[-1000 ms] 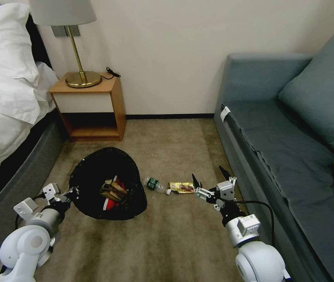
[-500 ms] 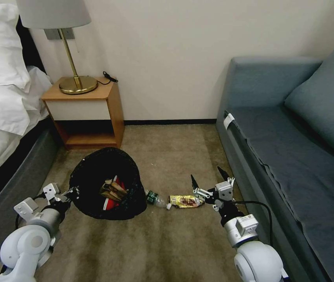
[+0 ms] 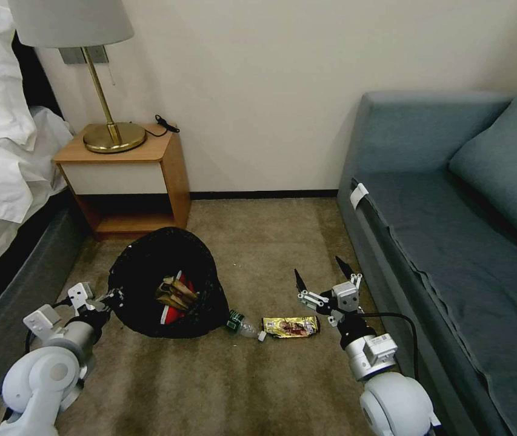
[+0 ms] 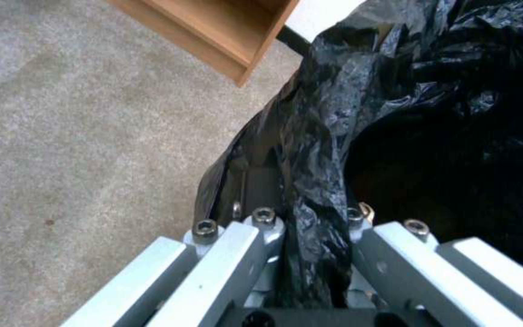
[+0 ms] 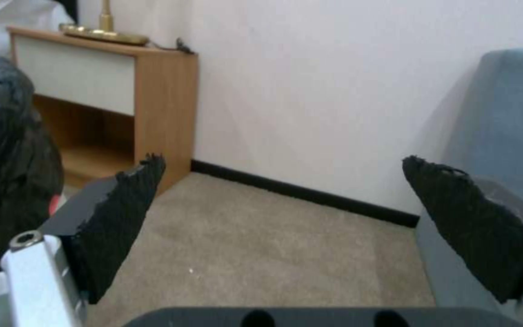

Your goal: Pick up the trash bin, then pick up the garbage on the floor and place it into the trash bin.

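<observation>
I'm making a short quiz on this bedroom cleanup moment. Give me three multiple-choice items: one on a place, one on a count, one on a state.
1. Where does the gold-yellow wrapper lie?
A. on the sofa
B. on the carpet right of the clear bottle
C. in the trash bin

2. How many litter pieces lie on the carpet?
A. two
B. four
C. none

3. The right hand is:
A. shut on the wrapper
B. shut on the bin
C. open, holding nothing

Answers:
1 B, it lies past the bottle's cap.
2 A, bottle and wrapper.
3 C, its black fingers stand spread.
</observation>
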Available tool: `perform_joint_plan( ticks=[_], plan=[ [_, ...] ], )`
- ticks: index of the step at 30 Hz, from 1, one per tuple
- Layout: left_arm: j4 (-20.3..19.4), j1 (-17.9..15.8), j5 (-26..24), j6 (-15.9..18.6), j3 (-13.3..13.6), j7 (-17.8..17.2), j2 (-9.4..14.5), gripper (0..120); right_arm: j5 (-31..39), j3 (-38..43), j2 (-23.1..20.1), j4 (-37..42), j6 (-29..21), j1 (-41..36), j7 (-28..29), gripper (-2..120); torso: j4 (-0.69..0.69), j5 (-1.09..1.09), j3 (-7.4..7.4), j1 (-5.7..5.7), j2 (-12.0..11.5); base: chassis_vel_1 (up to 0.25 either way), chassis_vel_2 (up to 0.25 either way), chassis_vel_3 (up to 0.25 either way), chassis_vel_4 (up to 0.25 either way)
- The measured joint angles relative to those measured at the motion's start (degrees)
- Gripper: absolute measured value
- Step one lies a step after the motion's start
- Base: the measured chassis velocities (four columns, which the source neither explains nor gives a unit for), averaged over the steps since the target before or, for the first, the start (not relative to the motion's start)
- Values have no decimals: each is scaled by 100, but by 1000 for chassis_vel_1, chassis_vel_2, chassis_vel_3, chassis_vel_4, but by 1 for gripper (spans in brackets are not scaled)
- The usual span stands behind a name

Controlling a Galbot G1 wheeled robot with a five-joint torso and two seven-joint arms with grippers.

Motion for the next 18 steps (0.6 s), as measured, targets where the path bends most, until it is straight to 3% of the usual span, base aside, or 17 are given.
perform_joint_plan(
  ticks=[3, 4, 6, 8, 9, 10, 12, 18],
  plan=[
    [2, -35, 52, 1, 52, 0, 57, 3, 344, -89, -667, -110, -81, 191, -77, 100, 0, 1, 0, 0, 0, 0, 0, 0, 0],
    [2, -35, 52, 1, 52, 0, 57, 3, 344, -89, -667, -110, -81, 191, -77, 100, 0, 1, 0, 0, 0, 0, 0, 0, 0],
    [2, -77, 107, 0, 91, 0, 105, 3, 788, -370, -1461, -259, -228, 537, -54, 100, 0, 0, 0, 0, 0, 0, 0, 0, 0],
    [2, -87, 123, 0, 98, -1, 112, 3, 912, -463, -1626, -315, -266, 656, -50, 100, -1, 0, 0, 0, 0, 0, 0, 0, 0],
    [5, -115, 195, -23, 126, 6, 114, 3, 1278, -785, -2029, -528, -332, 1100, -36, 100, 0, 1, 1, 0, 0, 0, 0, 0, 0],
    [5, -115, 195, -23, 126, 6, 114, 3, 1278, -785, -2029, -528, -332, 1100, -36, 100, 0, 1, 1, 0, 0, 0, 0, 0, 0],
    [12, -137, 278, -54, 168, 16, 72, 3, 1861, -1339, -2506, -983, -369, 1943, -83, 100, 2, 1, 0, 0, 0, 0, 0, 0, 0],
    [-20, -101, 348, -77, 212, 44, -19, 3, 2412, -2260, -2883, -1669, -414, 2898, -402, 100, 1, 0, 1, 0, 0, 0, 0, 0, 0]
  ],
)
